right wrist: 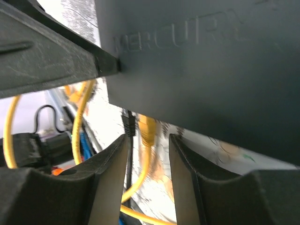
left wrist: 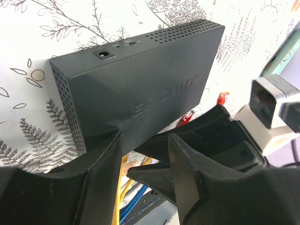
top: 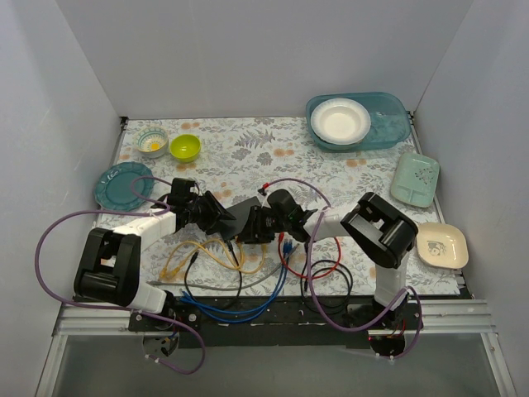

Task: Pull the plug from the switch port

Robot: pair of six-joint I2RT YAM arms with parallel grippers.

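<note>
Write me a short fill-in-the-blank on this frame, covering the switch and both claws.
1. The lettering pressed into the top of the switch reads ____.
2. Inside the right claw, beside a black plug, sits a second plug coloured ____.
3. In the top view, the left claw meets the switch at its ____ end as pictured.
4. The white bowl sits in a tub at the table's far ____ corner.

Missing words: MERCURY; yellow; left; right.

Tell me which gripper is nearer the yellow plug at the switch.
Right. The right gripper has the yellow plug between its open fingers; the left gripper sits aside at the switch edge.
</note>
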